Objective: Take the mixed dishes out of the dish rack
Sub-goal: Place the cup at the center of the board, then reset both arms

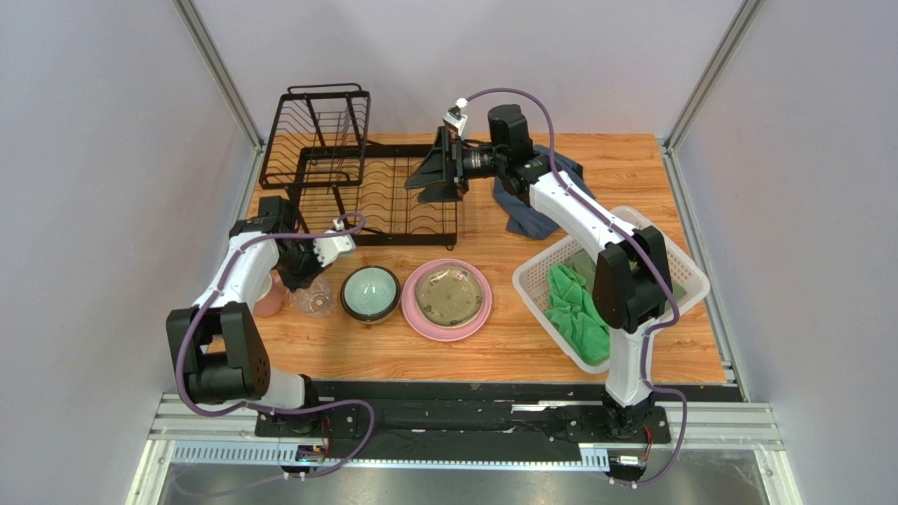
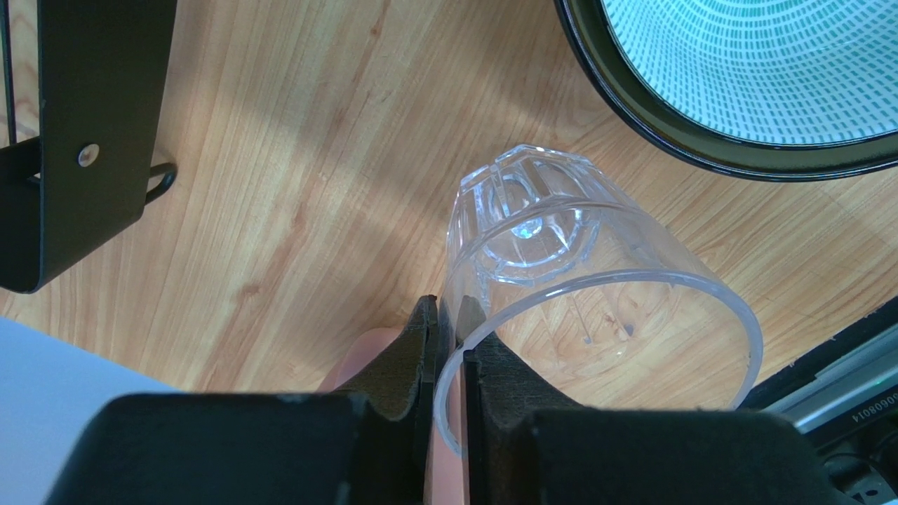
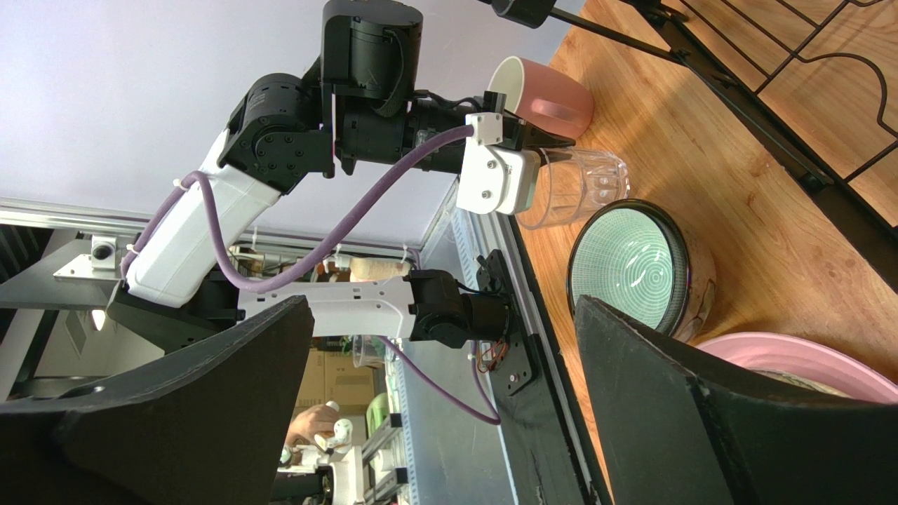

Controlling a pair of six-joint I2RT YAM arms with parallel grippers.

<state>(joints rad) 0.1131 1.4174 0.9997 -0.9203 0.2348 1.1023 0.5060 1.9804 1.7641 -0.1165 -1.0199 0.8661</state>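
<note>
Left fingers (image 2: 413, 352) pinch the rim of the clear glass tumbler (image 2: 590, 263), just beside the pale teal bowl (image 2: 738, 63); right fingers (image 3: 717, 400) stand spread wide by the dish rack (image 1: 390, 195).

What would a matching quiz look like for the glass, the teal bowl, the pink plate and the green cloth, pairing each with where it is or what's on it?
Things:
1. glass
2. teal bowl
3. pink plate
4. green cloth

Places:
A. in the white basket
B. rim pinched by the left gripper
C. tan dish lying on it
D. on the table, between glass and plate

Pairs: 1-B; 2-D; 3-C; 4-A
</note>
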